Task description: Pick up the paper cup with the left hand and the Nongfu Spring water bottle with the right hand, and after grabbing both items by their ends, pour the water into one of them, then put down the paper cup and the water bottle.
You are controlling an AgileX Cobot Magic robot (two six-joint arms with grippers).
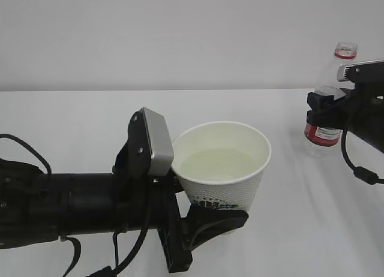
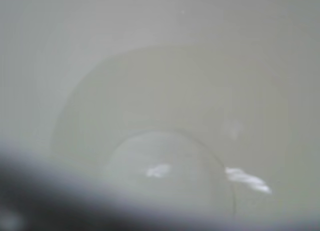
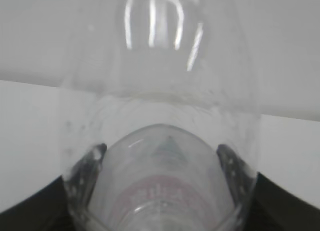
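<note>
The small white tapered paper cup, smooth and cream inside with a dark leaf logo on its wall, sits upright in the left black claw, gripped low on its body above the plain white bench, with clear water pooled inside. At the far right, the right black claw clasps the clear ribbed plastic bottle around its middle, on the label just above its red part, uncapped red-ringed neck up. Through the right wrist camera the bottle's glossy wall fills the view between the dark jaws.
</note>
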